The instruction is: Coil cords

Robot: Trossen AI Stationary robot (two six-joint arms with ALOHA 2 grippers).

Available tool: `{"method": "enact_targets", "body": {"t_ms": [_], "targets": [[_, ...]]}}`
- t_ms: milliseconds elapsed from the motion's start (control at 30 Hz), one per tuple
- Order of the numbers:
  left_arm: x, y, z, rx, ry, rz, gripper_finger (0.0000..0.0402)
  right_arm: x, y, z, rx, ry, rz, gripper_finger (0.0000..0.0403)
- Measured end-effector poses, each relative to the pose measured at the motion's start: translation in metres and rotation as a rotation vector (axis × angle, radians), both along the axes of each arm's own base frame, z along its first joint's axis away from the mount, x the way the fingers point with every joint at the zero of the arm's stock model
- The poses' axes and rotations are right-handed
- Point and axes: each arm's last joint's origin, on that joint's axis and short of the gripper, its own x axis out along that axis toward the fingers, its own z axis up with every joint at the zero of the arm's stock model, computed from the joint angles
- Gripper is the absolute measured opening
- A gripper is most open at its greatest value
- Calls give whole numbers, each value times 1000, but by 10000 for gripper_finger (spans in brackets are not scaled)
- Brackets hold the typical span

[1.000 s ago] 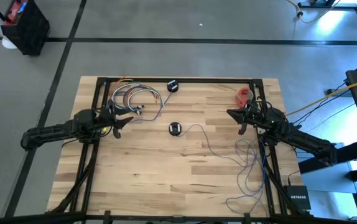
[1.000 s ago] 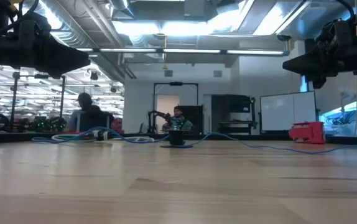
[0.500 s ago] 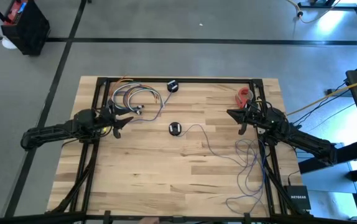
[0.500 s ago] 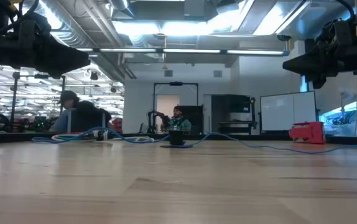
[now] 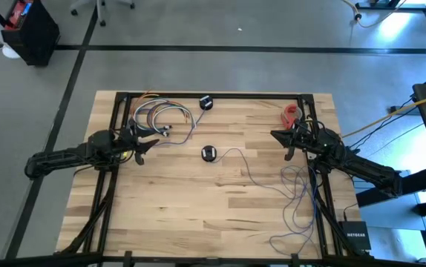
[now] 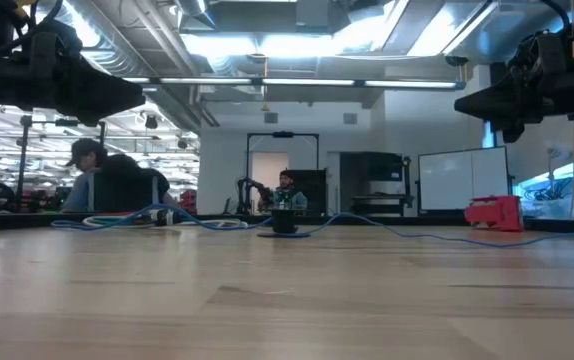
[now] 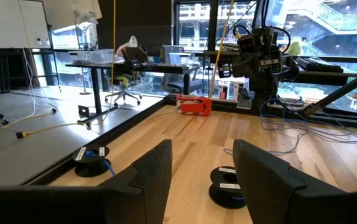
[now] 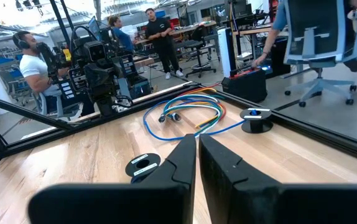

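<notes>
Change: nothing on the table has shifted since the earlier frames; both arms hold the same poses, and only a person in the room behind, at the left of the low view, has moved further left.
Meaning: coiling has not begun, I judge; the cord is untouched.
Left gripper point(image 5: 148, 143): at centre left of the high view, fingers spread apart, holding nothing.
Right gripper point(image 5: 286, 141): at centre right, fingers pressed together, holding nothing.
Cord point(image 5: 251, 172): thin bluish-purple line running from mid-table down to loose loops at the lower right, reaching to the right frame rail.
Puck point(image 5: 209, 153): small black disc at the cord's end, middle of the table, between the grippers.
Second puck point(image 5: 206, 102): near the top rail.
Cable bundle point(image 5: 161, 116): multicoloured loops at upper left, beyond the left gripper.
Red tape roll point(image 5: 292, 113): upper right, just beyond the right gripper.
Obstacles: frame struts cross the loops at lower right, which could snag them.
</notes>
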Motion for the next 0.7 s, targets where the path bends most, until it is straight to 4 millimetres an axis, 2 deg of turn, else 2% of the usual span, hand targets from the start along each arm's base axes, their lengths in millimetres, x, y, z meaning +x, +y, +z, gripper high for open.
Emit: {"method": "enact_targets", "body": {"t_ms": [367,567,633,700], "targets": [[0,0,0,5,2,0,164,0,0,0,0,0,0,25],[0,0,0,184,66,7,164,0,0,0,0,1,-9,25],[0,0,1,208,63,9,164,0,0,0,-2,-3,-9,25],[0,0,2,161,36,7,164,0,0,0,-2,-5,-9,25]]}}
